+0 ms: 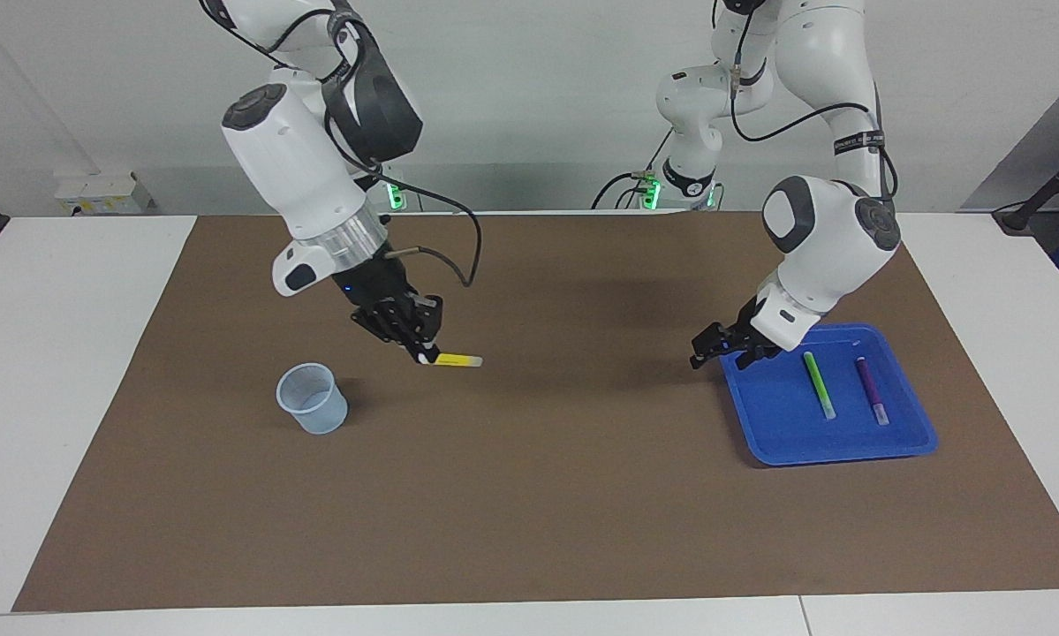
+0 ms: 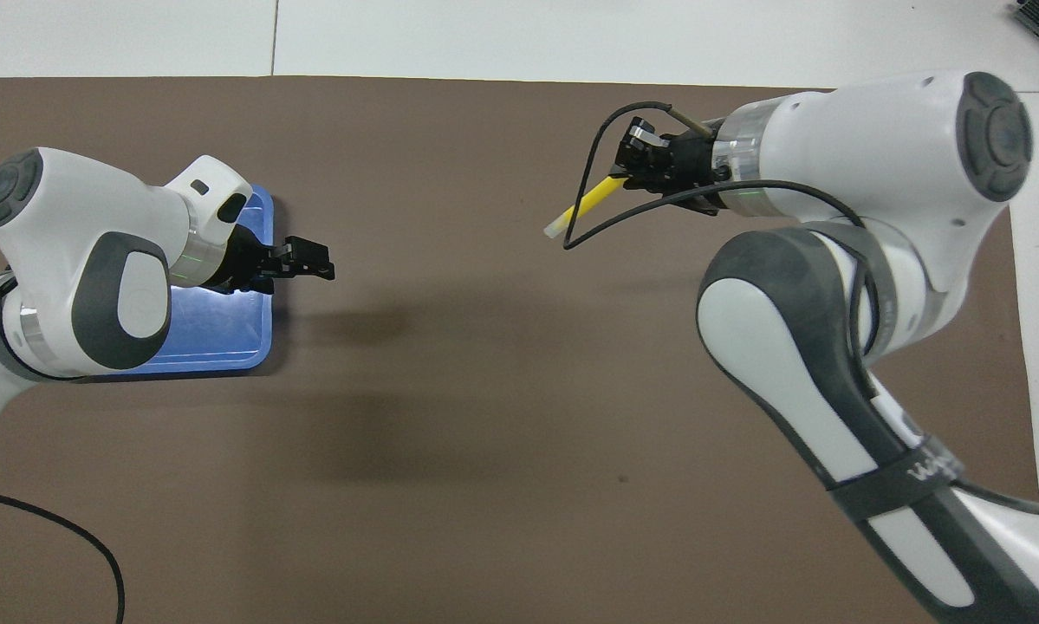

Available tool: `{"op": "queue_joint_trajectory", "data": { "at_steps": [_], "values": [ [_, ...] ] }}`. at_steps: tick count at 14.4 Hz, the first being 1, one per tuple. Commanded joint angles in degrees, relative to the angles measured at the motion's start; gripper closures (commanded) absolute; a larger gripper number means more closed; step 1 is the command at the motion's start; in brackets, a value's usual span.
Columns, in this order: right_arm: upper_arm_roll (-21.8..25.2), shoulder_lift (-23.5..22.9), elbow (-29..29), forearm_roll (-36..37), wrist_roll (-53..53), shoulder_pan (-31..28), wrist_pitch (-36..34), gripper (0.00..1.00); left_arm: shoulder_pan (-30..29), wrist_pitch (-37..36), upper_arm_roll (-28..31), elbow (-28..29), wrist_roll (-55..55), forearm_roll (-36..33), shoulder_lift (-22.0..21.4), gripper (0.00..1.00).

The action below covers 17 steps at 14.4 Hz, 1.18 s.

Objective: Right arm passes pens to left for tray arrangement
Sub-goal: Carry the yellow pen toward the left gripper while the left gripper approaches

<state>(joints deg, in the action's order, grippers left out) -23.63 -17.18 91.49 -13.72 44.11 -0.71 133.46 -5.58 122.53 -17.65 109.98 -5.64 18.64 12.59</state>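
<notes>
My right gripper (image 1: 423,353) is shut on the end of a yellow pen (image 1: 455,359), held nearly level above the brown mat near the table's middle. In the overhead view that yellow pen (image 2: 585,204) sticks out from the right gripper (image 2: 633,170) toward the left arm's end. The blue tray (image 1: 776,424) lies at the left arm's end, with a green pen (image 1: 818,385) and a purple pen (image 1: 871,390) side by side in it. My left gripper (image 1: 704,350) is open and holds nothing, low over the mat beside the tray's rim. From overhead the left arm hides both pens; only part of the tray (image 2: 224,347) and the left gripper (image 2: 315,260) show.
A small translucent bluish cup (image 1: 313,398) stands upright on the mat toward the right arm's end, apart from the right gripper. The brown mat (image 1: 538,495) covers most of the white table. A black cable loops from the right wrist (image 2: 588,165).
</notes>
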Motion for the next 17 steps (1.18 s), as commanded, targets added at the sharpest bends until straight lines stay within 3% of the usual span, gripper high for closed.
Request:
{"op": "queue_joint_trajectory", "data": {
  "at_steps": [1,5,10,15,17],
  "values": [
    [0.0,-1.6,-0.4,-1.7,9.4,3.3,5.5,1.00,2.1,-1.5,0.2,1.1,-0.8,1.2,-1.6,0.00],
    [0.1,-3.2,-0.4,-1.7,19.9,8.1,12.7,1.00,4.6,-1.2,0.1,0.7,7.3,3.7,-1.5,0.00],
    [0.0,-3.5,-0.4,-1.7,20.7,8.4,13.2,1.00,3.9,-1.7,0.2,0.2,15.7,4.6,-1.5,0.00],
    [0.1,-3.5,-0.3,-1.7,20.8,8.5,13.3,1.00,-0.8,-8.0,0.6,0.2,12.8,17.4,-2.6,0.01],
    [0.1,-3.5,-0.3,-1.7,20.9,8.5,13.3,1.00,-1.1,-8.8,0.3,-0.3,13.8,18.0,-2.5,0.01]
  ]
}}
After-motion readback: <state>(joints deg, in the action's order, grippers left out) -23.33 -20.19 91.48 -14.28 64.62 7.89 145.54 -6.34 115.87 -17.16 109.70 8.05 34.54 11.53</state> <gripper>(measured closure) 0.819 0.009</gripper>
